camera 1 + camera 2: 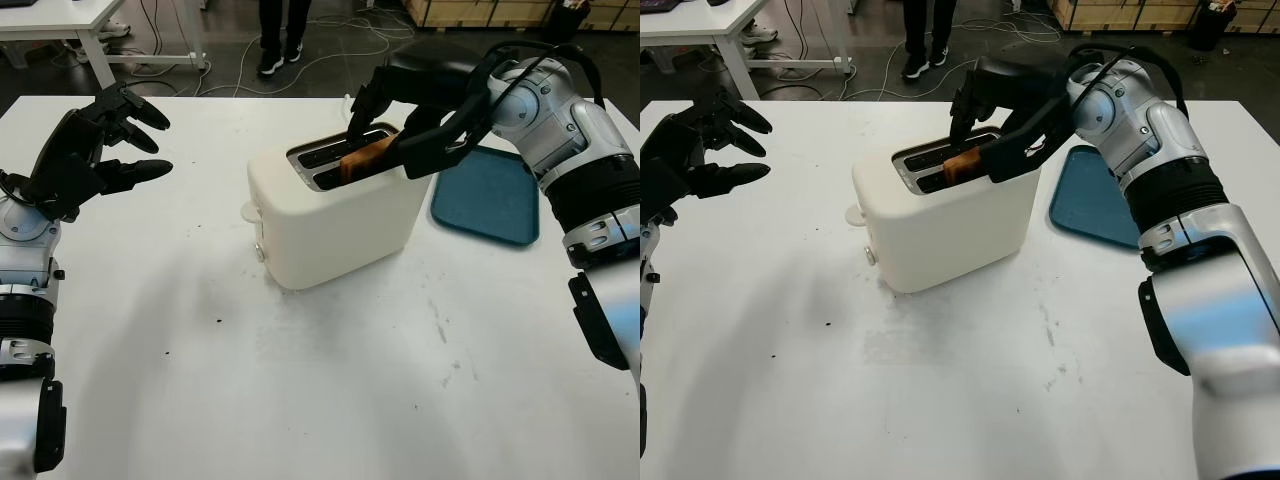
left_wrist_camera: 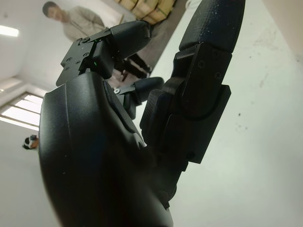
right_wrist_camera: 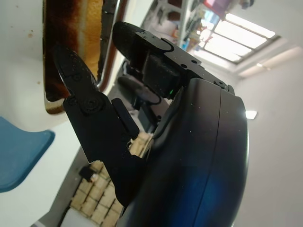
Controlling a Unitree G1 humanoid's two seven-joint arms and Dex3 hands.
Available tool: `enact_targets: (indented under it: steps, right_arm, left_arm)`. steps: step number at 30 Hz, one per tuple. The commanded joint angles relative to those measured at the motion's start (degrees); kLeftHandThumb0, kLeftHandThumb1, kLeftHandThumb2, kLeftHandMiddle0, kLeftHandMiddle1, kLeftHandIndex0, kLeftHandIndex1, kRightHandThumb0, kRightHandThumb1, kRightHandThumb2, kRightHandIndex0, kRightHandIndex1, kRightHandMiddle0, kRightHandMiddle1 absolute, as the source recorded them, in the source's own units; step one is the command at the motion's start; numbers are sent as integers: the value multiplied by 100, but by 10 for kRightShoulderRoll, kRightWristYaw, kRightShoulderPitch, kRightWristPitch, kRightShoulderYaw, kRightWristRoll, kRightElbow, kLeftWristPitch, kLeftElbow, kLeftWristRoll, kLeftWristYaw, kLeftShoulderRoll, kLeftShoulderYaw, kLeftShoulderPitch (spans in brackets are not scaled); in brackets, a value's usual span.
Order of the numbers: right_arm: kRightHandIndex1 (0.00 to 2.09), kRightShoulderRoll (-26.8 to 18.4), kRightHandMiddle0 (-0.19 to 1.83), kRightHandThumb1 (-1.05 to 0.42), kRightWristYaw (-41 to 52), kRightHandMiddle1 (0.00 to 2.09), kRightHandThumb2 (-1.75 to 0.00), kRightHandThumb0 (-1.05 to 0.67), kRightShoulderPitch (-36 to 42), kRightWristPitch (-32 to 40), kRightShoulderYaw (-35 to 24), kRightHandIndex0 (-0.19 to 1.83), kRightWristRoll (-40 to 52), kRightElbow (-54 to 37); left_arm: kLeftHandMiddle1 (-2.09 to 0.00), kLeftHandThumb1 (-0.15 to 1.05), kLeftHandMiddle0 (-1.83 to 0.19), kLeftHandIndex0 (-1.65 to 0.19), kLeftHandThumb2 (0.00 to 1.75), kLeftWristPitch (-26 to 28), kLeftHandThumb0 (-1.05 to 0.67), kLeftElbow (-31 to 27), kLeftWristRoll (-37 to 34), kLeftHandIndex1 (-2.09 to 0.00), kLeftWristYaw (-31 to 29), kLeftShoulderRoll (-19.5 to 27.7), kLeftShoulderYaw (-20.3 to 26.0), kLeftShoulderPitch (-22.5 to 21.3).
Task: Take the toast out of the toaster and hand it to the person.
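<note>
A cream toaster [image 1: 335, 220] stands in the middle of the white table [image 1: 300, 400]. One brown slice of toast [image 1: 362, 160] sticks up from its near slot. My right hand [image 1: 375, 148] hovers over the slots, open, with two fingers [image 1: 356, 108] on the far side of the toast and the thumb on the near side. In the right wrist view the toast [image 3: 71, 33] shows just beyond the thumb [image 3: 83, 94]. My left hand [image 1: 160, 140] is open and raised above the table's left side. A person's legs [image 1: 280, 35] stand beyond the far edge.
A blue tray [image 1: 487, 195] lies to the right of the toaster, under my right forearm. Another white table [image 1: 60, 20] and cables on the floor lie beyond the far edge. The person [image 2: 71, 19] also appears in the left wrist view.
</note>
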Motion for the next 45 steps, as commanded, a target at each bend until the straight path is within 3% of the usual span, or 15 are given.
enact_targets:
  steps: [1, 4, 11, 14, 16, 20, 23, 25, 26, 29, 35, 44, 45]
  right_arm:
    - [143, 6, 96, -65, -4, 0, 0, -49, -9, 12, 2, 67, -5, 6]
    - [171, 8, 92, -65, -8, 0, 0, -50, -9, 16, 7, 70, -12, 9]
    - [173, 9, 90, -67, -8, 0, -1, -47, -5, 21, 14, 63, -18, 14]
    - [126, 8, 88, -69, -3, 0, 0, -47, -2, 23, 15, 57, -17, 9]
    - [109, 9, 89, -69, 0, 1, 0, -45, 2, 27, 14, 59, -12, 7]
    - [107, 10, 93, -68, -8, 2, 0, -43, 11, 26, 13, 64, -12, 2]
    - [84, 10, 100, -67, -18, 3, 0, -40, 18, 11, 7, 75, -3, 7]
    - [79, 11, 103, -67, -18, 4, 0, -40, 20, 7, 5, 80, 1, 10]
    - [98, 12, 106, -66, -18, 4, 0, -38, 21, 6, 4, 82, 4, 11]
    - [124, 14, 113, -66, -12, 6, 0, -36, 25, 2, -4, 81, 16, 15]
    - [100, 14, 123, -69, 12, 9, 0, -37, 28, 8, -8, 88, 33, 13]
    - [111, 16, 132, -68, 7, 20, 0, -37, 41, -17, -8, 97, 47, 31]
    - [111, 16, 129, -68, 3, 30, 0, -39, 42, -25, -6, 98, 45, 34]
  left_arm:
    - [-155, 92, -22, -16, 2, -1, -105, -4, 2, -147, 4, 6, 0, -2]
    - [-154, 91, -22, -16, 1, 3, -105, -5, -3, -146, -1, 5, 1, -1]
    - [-154, 92, -22, -16, 1, 1, -105, -5, -3, -145, -1, 5, 1, -1]
    - [-153, 92, -21, -16, 1, -1, -105, -3, -4, -145, -2, 5, 2, -1]
    - [-153, 92, -22, -17, 1, 0, -105, -2, -4, -145, -2, 5, 2, -1]
    - [-153, 92, -22, -17, 1, -3, -105, -3, -1, -144, 1, 6, 1, 0]
    - [-153, 92, -22, -17, 1, -1, -105, -3, -2, -145, 0, 6, 1, 0]
    - [-153, 91, -22, -17, 0, 2, -105, -4, -4, -145, 0, 5, 2, 0]
    - [-153, 91, -22, -17, 0, 3, -105, -4, -4, -145, 0, 5, 2, 0]
    - [-153, 92, -22, -17, 0, 2, -105, -3, -3, -144, -1, 5, 1, 0]
    - [-153, 92, -23, -17, 1, 5, -105, -6, -6, -145, -1, 4, 3, 0]
    - [-153, 91, -23, -18, 0, 5, -105, -6, -4, -144, 1, 4, 2, 1]
    - [-153, 92, -23, -18, 1, 5, -105, -6, -4, -144, 0, 5, 2, 1]
